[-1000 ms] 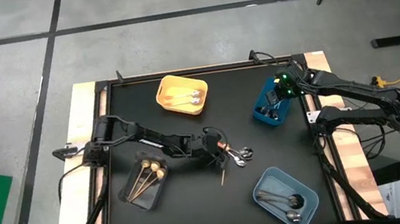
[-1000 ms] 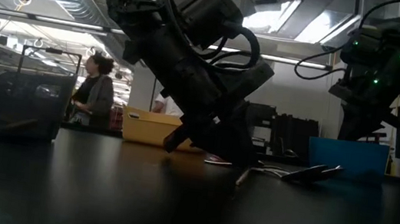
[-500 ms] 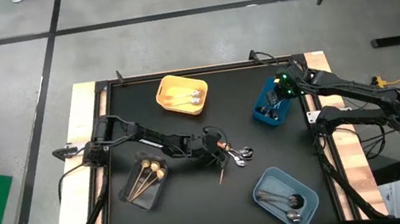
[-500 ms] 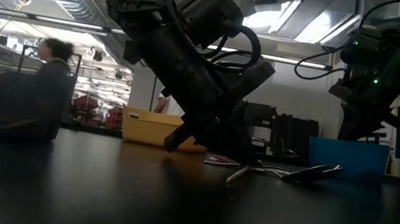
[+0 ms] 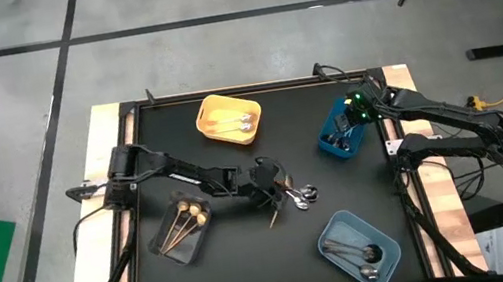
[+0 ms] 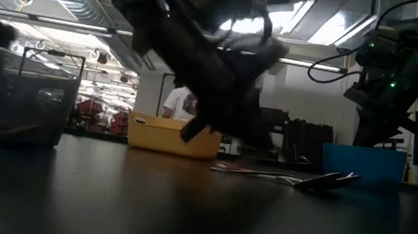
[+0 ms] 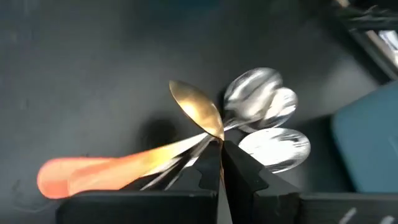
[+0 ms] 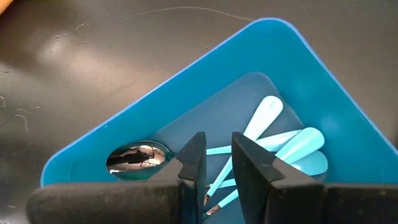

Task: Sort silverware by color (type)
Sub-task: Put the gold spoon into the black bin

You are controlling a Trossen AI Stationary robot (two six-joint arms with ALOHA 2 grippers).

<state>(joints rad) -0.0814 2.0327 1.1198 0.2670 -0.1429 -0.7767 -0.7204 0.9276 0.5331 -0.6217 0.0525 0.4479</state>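
My left gripper [image 5: 276,186] is near the table's middle, shut on a gold spoon [image 7: 196,113]. Its thin handle [image 5: 271,221] points toward the near edge. Just beyond the gripper, silver spoons [image 7: 258,102] and an orange-handled utensil [image 7: 81,174] lie in a small pile [image 5: 302,194] on the black tabletop. My right gripper [image 8: 217,167] hangs open over the blue bin [image 5: 341,132]. That bin holds light-blue-handled spoons [image 8: 273,140] lying flat on its floor. My left gripper pinches the gold spoon at its neck [image 7: 216,134], just behind the bowl, between its two fingertips. The fingers come from above, slanting toward the right. The bowl sticks out past the fingertips. In the low view the spoon is off the table.
A yellow bin [image 5: 228,119] with silver spoons sits at the far side. A clear bin [image 5: 182,229] with gold spoons is at the near left, a grey-blue bin [image 5: 358,248] with silver spoons at the near right. People show in the room beyond the table.
My left gripper has risen from the tabletop, shut on the gold spoon. The spoon's handle end, which rested on the table, has lifted clear and shifted slightly toward the left.
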